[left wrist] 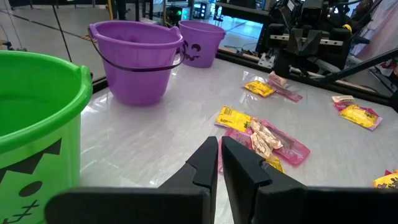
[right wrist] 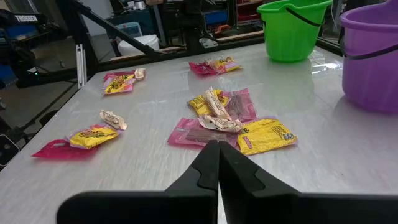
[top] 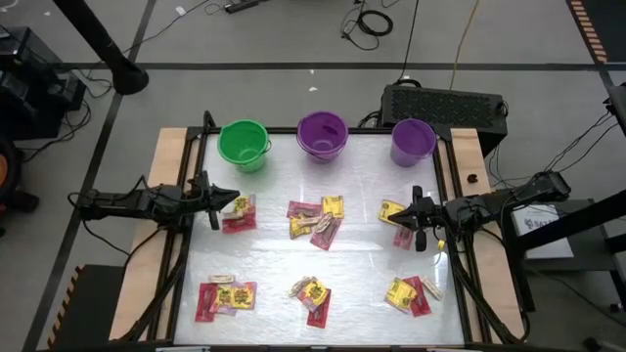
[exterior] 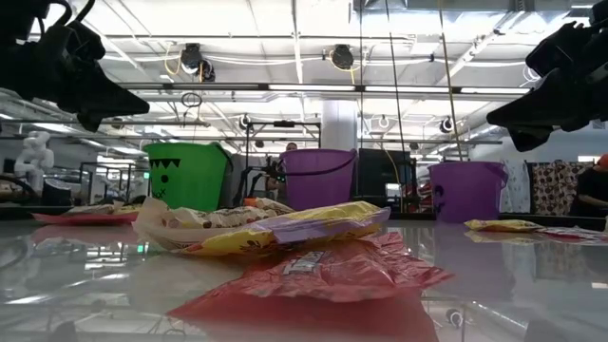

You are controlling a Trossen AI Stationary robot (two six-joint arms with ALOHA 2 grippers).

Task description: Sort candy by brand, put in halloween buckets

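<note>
Candy [top: 315, 225] lies in clusters on my worktop [top: 274, 259] in front of the purple bucket [top: 322, 134]; left gripper [top: 231, 201] and right gripper [top: 403, 213] flank it, both closed, empty.

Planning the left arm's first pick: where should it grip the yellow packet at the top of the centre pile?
Take the yellow packet by its free far edge, coming straight down: it lies flat, its near edge overlapping the pink wrappers. The left gripper is shut now.
</note>
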